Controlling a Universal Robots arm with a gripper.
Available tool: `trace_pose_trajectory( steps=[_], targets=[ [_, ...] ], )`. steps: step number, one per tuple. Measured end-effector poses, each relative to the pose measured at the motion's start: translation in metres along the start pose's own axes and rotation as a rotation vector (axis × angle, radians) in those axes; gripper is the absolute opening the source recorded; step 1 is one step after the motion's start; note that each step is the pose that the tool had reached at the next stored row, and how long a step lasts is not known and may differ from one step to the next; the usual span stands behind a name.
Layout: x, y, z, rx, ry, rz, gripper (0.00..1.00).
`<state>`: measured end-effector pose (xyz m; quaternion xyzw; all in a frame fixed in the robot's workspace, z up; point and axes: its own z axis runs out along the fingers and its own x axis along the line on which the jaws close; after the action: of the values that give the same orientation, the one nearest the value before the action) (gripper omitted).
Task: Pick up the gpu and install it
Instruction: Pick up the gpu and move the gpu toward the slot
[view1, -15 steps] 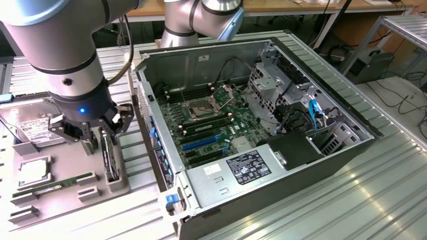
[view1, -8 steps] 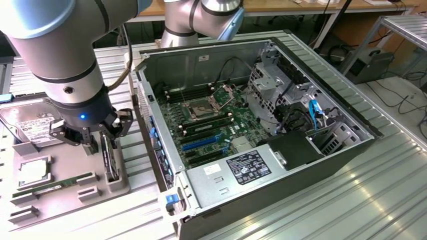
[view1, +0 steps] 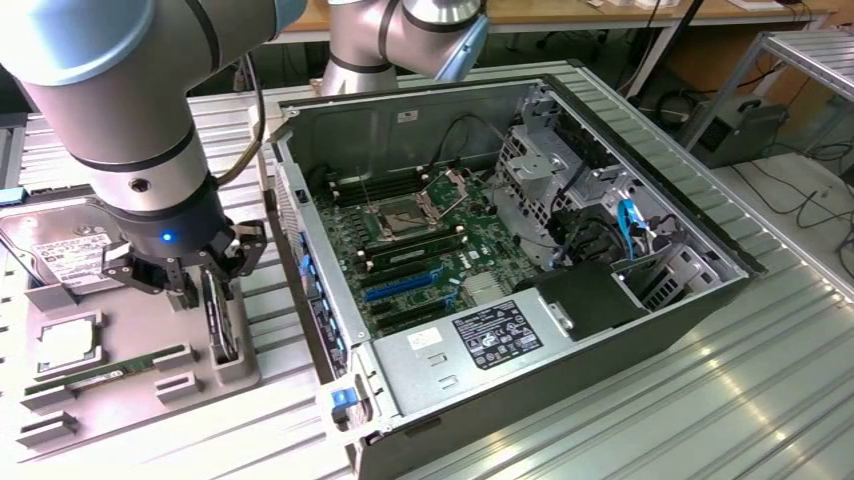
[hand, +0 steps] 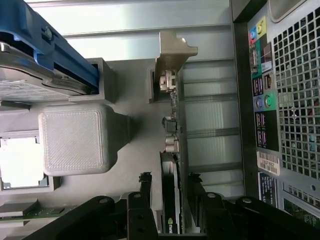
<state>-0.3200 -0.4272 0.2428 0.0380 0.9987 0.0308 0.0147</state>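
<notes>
The gpu (view1: 222, 322) stands on edge in a slot of the grey holder tray (view1: 134, 405), at the exterior view's left beside the PC case. In the wrist view I see its thin edge (hand: 171, 165), with the black shroud and the silver bracket end (hand: 166, 82) in the holder's post. My gripper (view1: 214, 287) has come down over the card. It is open, with one black finger (hand: 146, 186) on each side of the card (hand: 194, 184) and a small gap to either face.
The open PC case (view1: 694, 250) lies on its side with the motherboard (view1: 414, 235) and blue slots (view1: 400, 287) exposed. Its rear port panel (hand: 262, 100) is close to the gripper. The tray also holds a hard drive (view1: 74, 255), a CPU (view1: 64, 345) and a RAM stick (view1: 107, 372).
</notes>
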Motion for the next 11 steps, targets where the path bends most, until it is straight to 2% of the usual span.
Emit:
trace_pose_trajectory(
  steps=[1,2,3,4,11],
  targets=[
    [0.0000,0.0000,0.0002,0.0000,0.0000,0.000,0.41],
    [0.0000,0.0000,0.0004,0.0000,0.0000,0.000,0.34],
    [0.0000,0.0000,0.0004,0.0001,0.0000,0.000,0.34],
    [0.0000,0.0000,0.0005,0.0001,0.0000,0.000,0.27],
    [0.0000,0.0000,0.0005,-0.0001,0.0000,0.000,0.27]
  ],
)
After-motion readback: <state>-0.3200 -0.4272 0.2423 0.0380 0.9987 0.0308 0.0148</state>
